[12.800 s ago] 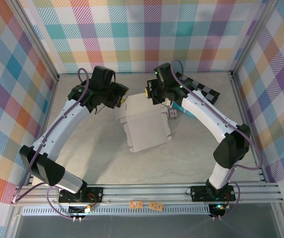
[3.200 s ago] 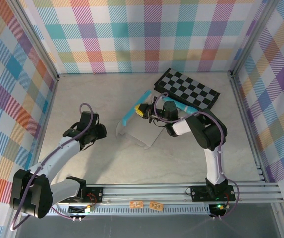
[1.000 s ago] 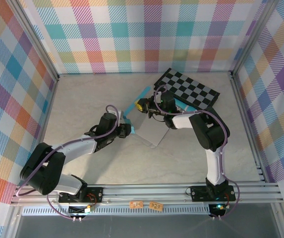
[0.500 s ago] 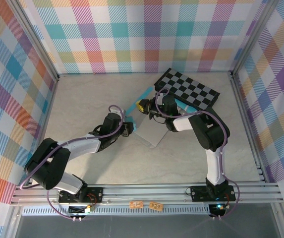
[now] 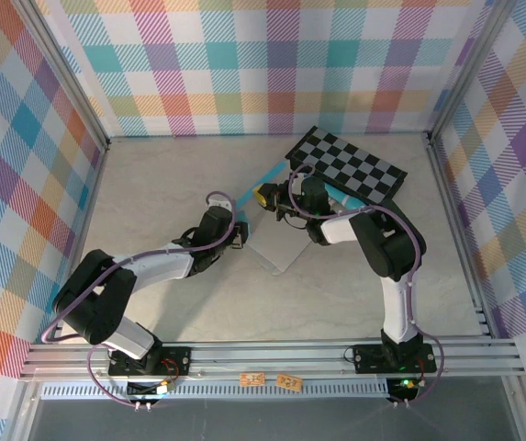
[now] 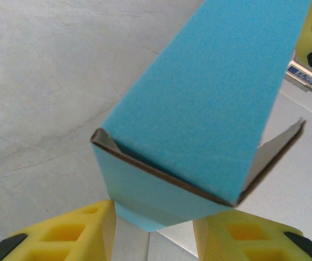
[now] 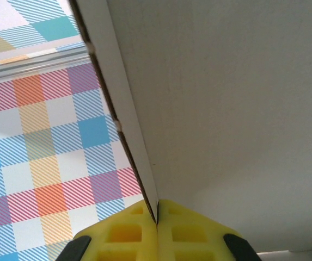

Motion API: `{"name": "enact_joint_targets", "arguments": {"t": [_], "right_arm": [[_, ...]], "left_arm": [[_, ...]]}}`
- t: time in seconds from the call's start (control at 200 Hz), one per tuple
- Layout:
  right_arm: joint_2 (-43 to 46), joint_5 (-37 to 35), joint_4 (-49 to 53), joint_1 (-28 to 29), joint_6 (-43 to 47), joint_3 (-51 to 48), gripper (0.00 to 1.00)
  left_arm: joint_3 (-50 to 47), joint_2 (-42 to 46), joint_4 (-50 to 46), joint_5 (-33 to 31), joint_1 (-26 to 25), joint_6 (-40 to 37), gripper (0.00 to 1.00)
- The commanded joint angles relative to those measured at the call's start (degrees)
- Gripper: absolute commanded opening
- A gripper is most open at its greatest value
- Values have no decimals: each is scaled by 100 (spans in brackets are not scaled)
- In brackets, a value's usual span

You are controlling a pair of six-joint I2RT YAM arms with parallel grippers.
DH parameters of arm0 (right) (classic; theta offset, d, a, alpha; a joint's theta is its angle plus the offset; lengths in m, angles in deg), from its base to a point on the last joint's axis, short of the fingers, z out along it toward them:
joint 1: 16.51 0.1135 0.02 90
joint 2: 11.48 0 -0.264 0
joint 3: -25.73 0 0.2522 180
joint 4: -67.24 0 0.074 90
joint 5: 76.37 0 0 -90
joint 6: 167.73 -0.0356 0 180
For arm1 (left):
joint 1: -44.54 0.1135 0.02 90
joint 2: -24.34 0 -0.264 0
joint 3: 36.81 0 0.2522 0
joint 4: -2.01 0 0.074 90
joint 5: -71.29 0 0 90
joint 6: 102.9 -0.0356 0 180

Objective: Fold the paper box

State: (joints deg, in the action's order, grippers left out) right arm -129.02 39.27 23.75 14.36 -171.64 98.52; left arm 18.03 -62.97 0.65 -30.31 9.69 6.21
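Note:
The paper box (image 5: 277, 246), teal outside and grey-white inside, lies half folded mid-table with a teal flap (image 5: 264, 175) raised at the back. My left gripper (image 5: 236, 235) reaches its left end. In the left wrist view the teal box end (image 6: 199, 109) hangs over my left gripper (image 6: 153, 215). Its yellow fingers (image 6: 85, 231) stand apart, with the box's lower corner between them and a gap on each side. My right gripper (image 5: 264, 196) holds the back edge. Seen from the right wrist, my right gripper (image 7: 157, 215) is shut on the grey-white panel (image 7: 226, 109).
A black-and-grey checkerboard (image 5: 347, 163) lies at the back right, just behind the right arm. A slim teal tube-like object (image 5: 338, 198) rests beside it. Plaid walls close the table in on three sides. A rail (image 5: 272, 354) runs along the near edge.
My left arm has come down to the box's left end, and its fingers have narrowed a little. The right gripper has kept its grip and moved lower.

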Motion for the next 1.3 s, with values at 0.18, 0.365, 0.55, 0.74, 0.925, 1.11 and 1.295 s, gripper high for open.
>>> {"name": "enact_joint_targets", "arguments": {"t": [0.18, 0.365, 0.55, 0.74, 0.925, 1.11, 1.295], "right_arm": [[-14, 52, 256, 268, -162, -251, 0], [-24, -65, 273, 358, -231, -217, 0], [6, -111, 414, 389, -311, -185, 0], [116, -278, 628, 426, -405, -242, 0], [126, -365, 732, 437, -497, -198, 0], [195, -442, 788, 446, -619, -207, 0], [213, -437, 838, 444, -690, -220, 0]], "left_arm": [[373, -277, -277, -787, -133, 251, 36], [468, -431, -293, -944, -162, 366, 30], [373, -510, 105, -905, -162, 448, 20], [326, -705, 549, -871, -162, 405, 18], [394, -906, 728, -902, -162, 308, 28], [504, -1092, 814, -925, -162, 227, 30], [616, -1265, 867, -969, -154, 240, 31]]}}
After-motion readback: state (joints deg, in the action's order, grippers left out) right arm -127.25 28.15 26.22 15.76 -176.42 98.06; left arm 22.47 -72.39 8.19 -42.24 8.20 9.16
